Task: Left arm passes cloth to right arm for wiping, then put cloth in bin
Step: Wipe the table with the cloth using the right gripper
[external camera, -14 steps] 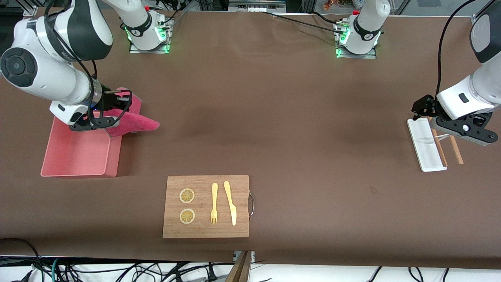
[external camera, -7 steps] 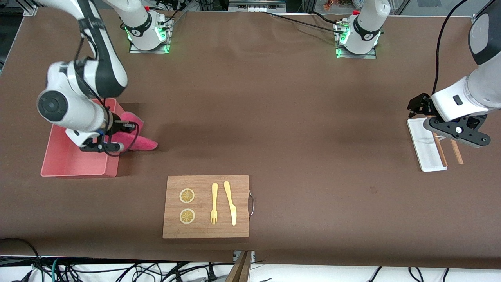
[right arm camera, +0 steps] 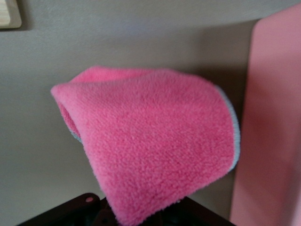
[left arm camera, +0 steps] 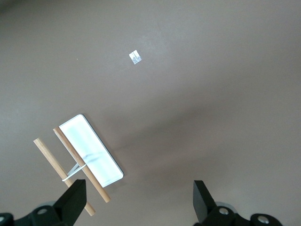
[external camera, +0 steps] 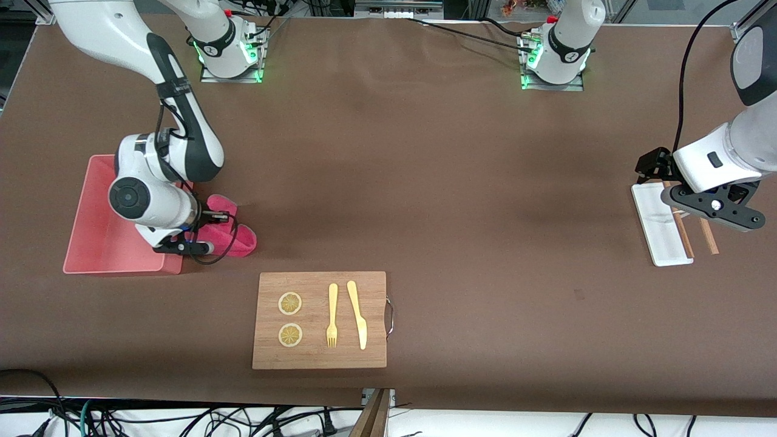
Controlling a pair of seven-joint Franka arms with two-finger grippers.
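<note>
Brown tabletop (external camera: pixel 461 182): wide, mostly bare.

Task status: the cloth is with the right arm, being lowered beside the bin; wiping has not started.

Bin (external camera: pixel 97 243): salmon tub at the right arm's end; visible floor bare.

Wooden board (external camera: pixel 320 320): carries two lemon slices, fork, knife.

White tray (external camera: pixel 658 227): narrow, beside two wooden sticks.

Left gripper (left arm camera: pixel 137 203): waits above the tray, jaws released, holding nothing.

Right gripper (external camera: pixel 200 233): beside the bin, jaws clenched on the cloth.

Cloth (right arm camera: pixel 155 146): magenta, folded, low over the tabletop just beside the bin's wall.
</note>
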